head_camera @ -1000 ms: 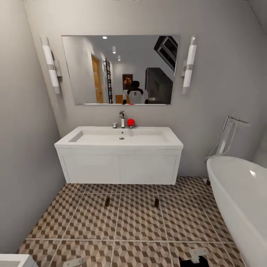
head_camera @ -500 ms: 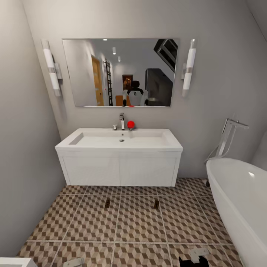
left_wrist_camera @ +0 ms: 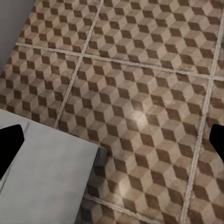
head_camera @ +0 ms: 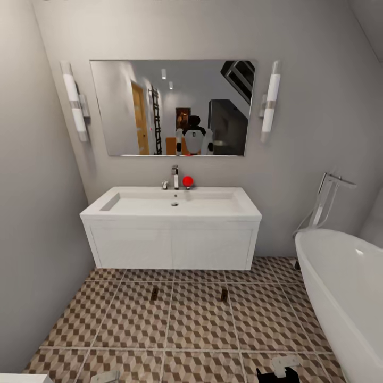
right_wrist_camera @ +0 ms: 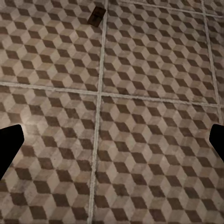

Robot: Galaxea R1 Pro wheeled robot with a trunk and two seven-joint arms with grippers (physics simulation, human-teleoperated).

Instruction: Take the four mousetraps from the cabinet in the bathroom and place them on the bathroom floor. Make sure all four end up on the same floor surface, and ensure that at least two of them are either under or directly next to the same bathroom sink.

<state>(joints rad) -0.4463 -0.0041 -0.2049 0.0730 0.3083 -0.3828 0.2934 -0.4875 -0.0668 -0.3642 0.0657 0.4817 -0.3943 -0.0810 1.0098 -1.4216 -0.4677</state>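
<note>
Brown, beige and white cube-patterned floor tiles (head_camera: pixel 191 324) with pale grout. White sink unit (head_camera: pixel 171 229), white bathtub (head_camera: pixel 346 287), grey walls (head_camera: pixel 314 117). Red ball (head_camera: pixel 187 181) by the chrome tap (head_camera: pixel 174 176). Small tan-brown mousetraps (head_camera: pixel 154 293).

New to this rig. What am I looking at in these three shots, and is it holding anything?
It's a simulated wheeled robot with two arms; you can see it reflected in the mirror. The large picture comes from its head camera, facing a white sink with a bathtub to the right. The other two come from cameras on each wrist, aimed down at the patterned floor. The black shapes at their edges are the fingertips of the left gripper and right gripper, spread wide, with nothing held. Two mousetraps, one and another, lie on the tiles in front of the sink.
</note>
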